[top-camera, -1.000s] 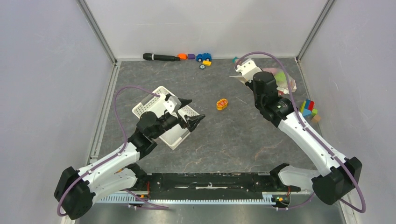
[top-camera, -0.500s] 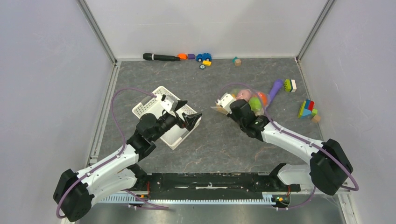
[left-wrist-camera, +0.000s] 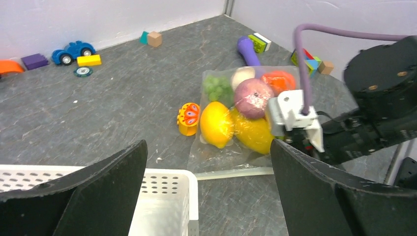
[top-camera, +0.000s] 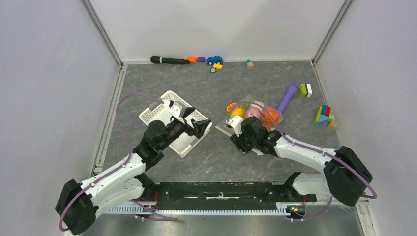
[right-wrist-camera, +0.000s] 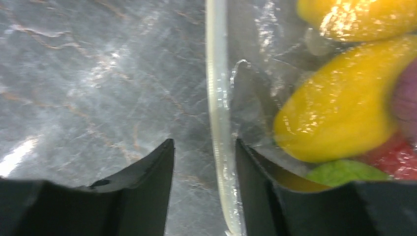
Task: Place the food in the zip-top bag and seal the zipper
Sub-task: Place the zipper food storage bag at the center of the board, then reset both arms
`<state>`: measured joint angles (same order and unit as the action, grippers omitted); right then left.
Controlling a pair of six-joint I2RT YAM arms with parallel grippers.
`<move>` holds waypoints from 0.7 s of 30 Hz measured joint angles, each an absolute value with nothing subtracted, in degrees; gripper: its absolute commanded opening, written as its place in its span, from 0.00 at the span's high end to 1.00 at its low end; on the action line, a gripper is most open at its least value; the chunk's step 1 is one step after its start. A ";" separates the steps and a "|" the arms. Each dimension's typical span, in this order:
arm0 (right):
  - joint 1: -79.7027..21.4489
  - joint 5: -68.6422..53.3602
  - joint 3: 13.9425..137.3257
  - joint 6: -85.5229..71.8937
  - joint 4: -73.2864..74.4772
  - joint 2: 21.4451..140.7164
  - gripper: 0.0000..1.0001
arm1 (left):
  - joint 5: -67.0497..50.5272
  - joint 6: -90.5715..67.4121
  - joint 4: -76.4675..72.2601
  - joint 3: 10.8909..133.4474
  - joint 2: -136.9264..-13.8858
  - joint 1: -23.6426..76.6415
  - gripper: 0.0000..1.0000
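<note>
The zip-top bag [top-camera: 253, 113] lies flat on the grey table mid-right, holding the food: a yellow mango [left-wrist-camera: 255, 132], a purple onion [left-wrist-camera: 252, 96], green grapes [left-wrist-camera: 216, 86], white garlic [left-wrist-camera: 243, 76] and an orange pumpkin [left-wrist-camera: 279, 81]. Its zipper [right-wrist-camera: 216, 98] runs along the near edge, a pale strip. My right gripper [right-wrist-camera: 204, 145] stands open low over that edge, the strip lying loose between its fingers, close to the right one. My left gripper [left-wrist-camera: 207, 147] hangs wide open above the white basket [left-wrist-camera: 167, 196], holding nothing.
A small orange toy [left-wrist-camera: 188, 118] sits just outside the bag's left side. A purple toy microphone and coloured blocks [top-camera: 322, 115] lie to the right. Along the back wall are a black microphone [top-camera: 169, 60], a blue toy car [top-camera: 214, 60] and loose blocks.
The right arm has carried the bag from the back right corner down to mid-table and set it there. Its jaws, shut on the bag before, have opened. The left arm barely moved.
</note>
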<state>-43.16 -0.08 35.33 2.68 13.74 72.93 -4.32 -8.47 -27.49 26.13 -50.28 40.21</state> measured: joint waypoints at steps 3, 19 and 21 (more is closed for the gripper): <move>-43.16 -4.23 34.87 1.43 13.89 70.13 0.08 | -2.37 -8.93 -25.71 26.13 -49.91 40.21 0.00; -39.13 16.43 43.27 -7.38 15.33 49.30 0.02 | 17.41 -23.53 1.76 43.31 -54.11 38.48 0.00; -33.41 18.59 43.16 -9.41 16.10 49.47 0.02 | 19.33 -25.76 6.79 46.96 -56.75 36.69 0.00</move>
<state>-33.41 18.59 43.16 -9.41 16.10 49.47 19.33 -25.76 6.79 46.96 -56.75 36.69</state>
